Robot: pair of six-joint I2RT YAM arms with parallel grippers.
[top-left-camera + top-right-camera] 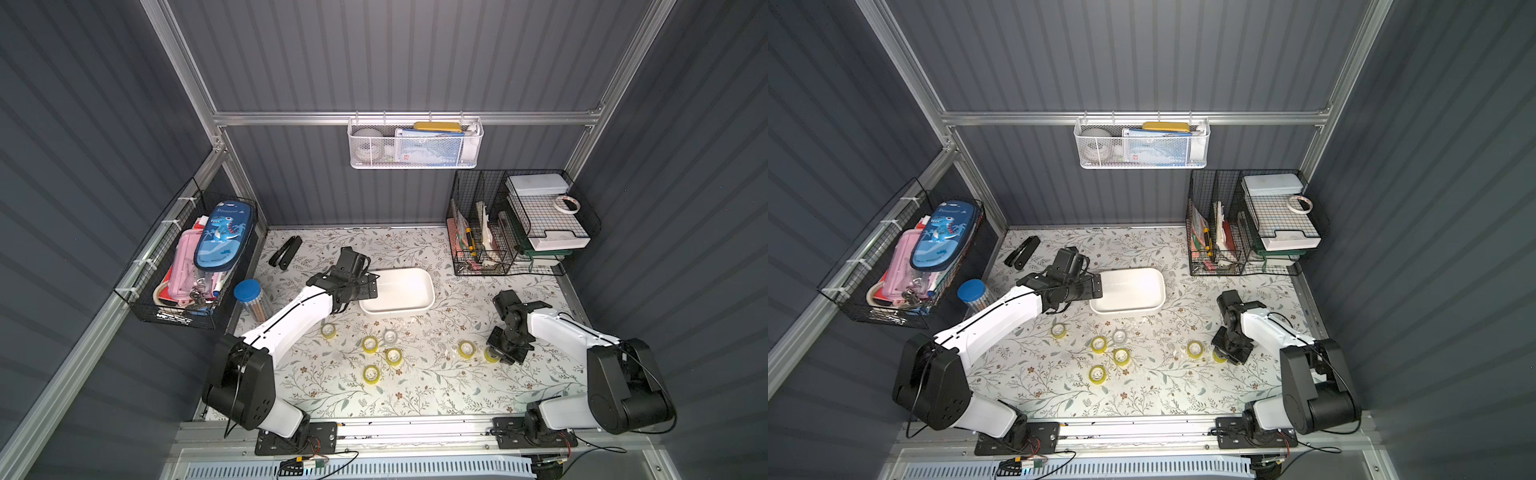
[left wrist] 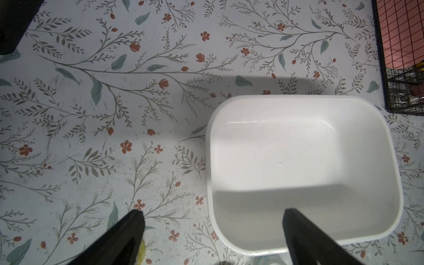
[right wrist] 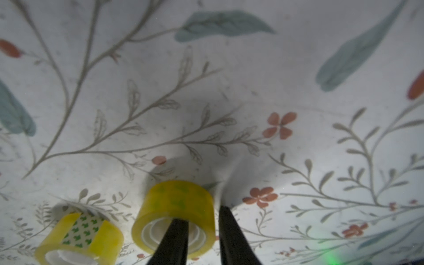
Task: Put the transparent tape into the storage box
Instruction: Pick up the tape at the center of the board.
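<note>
The storage box (image 1: 405,293) (image 1: 1133,291) (image 2: 298,160), a shallow white tub, sits empty at mid-table. My left gripper (image 1: 365,289) (image 2: 212,213) hangs open over its left rim, holding nothing. Several yellow-tinted rolls of transparent tape (image 1: 370,344) (image 1: 1099,344) and one colourless roll (image 1: 390,335) lie on the floral mat in front of the box. My right gripper (image 1: 498,353) (image 3: 200,215) is down on the rightmost roll (image 3: 176,202) (image 1: 491,356). One finger is inside its core and the other outside, shut on its wall. Another roll (image 3: 80,234) (image 1: 467,349) stands beside it.
A black stapler (image 1: 285,252) lies at the back left, and a blue-lidded pencil tube (image 1: 252,299) stands by the left wall. The black wire rack (image 1: 511,232) with a white tape ring (image 1: 567,204) fills the back right. A side basket (image 1: 195,262) hangs on the left wall.
</note>
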